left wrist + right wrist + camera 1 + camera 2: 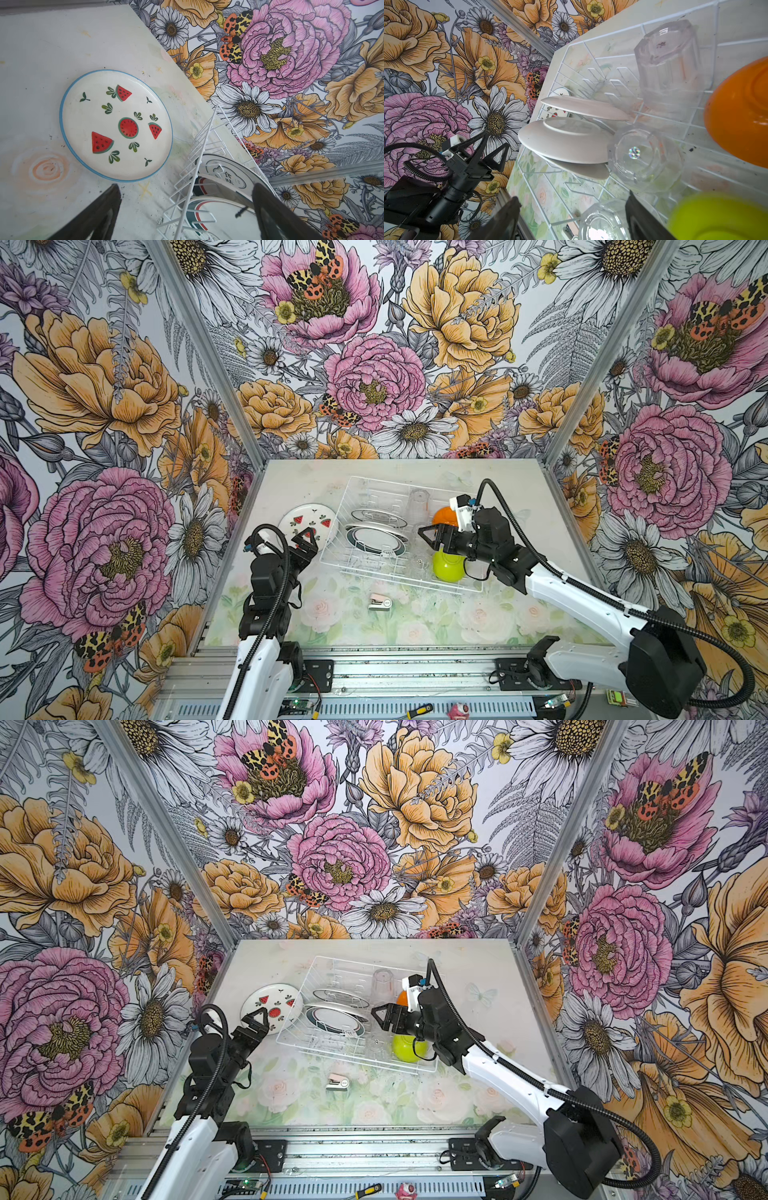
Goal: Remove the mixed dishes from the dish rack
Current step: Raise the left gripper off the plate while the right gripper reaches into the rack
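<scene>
Now, left tool (pixel 309 536) spread, just beside watermelon plate (pixel 305 519), right tool (pixel 428 538) spread, near clear tumbler (pixel 643 158)

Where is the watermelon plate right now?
In both top views the watermelon plate lies flat on the table, outside the dish rack at its left side, just beyond the open left end effector.

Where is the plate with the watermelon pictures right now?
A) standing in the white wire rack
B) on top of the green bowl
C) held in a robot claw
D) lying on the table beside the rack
D: the watermelon plate lies face up on the table, just outside the dish rack.
</scene>
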Tool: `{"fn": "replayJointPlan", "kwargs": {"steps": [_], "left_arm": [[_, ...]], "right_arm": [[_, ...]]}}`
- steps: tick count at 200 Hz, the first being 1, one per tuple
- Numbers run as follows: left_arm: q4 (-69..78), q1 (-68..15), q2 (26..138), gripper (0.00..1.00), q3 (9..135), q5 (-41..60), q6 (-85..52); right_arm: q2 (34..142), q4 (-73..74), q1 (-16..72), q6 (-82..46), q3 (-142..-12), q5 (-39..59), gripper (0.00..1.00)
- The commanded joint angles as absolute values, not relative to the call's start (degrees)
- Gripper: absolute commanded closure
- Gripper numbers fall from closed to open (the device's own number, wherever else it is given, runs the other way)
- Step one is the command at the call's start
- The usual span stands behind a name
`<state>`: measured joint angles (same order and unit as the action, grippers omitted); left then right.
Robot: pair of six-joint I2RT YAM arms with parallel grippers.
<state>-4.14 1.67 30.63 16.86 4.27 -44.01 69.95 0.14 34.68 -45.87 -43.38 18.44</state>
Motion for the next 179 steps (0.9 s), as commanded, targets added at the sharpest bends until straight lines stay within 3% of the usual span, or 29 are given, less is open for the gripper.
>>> {"fn": "replayJointPlan", "kwargs": {"steps": [1,72,179], "left_arm": [[-6.9,1.0,27.0,0.01,16.0,4.7,-36.6],[-1.6,-2.2,24.2,0.01,11.5,10.8,-34.8],[-0.1,-6.6,20.3,0.01,8.9,10.1,-32.1]], "right_arm": [[71.5,-0.2,36.5,-42.1,-47.4,17.2,0.19],[75.8,-2.1,40.3,-37.9,-51.6,16.3,0.19],[85.7,-3.2,45.2,-33.8,-56.2,10.5,0.24]]}}
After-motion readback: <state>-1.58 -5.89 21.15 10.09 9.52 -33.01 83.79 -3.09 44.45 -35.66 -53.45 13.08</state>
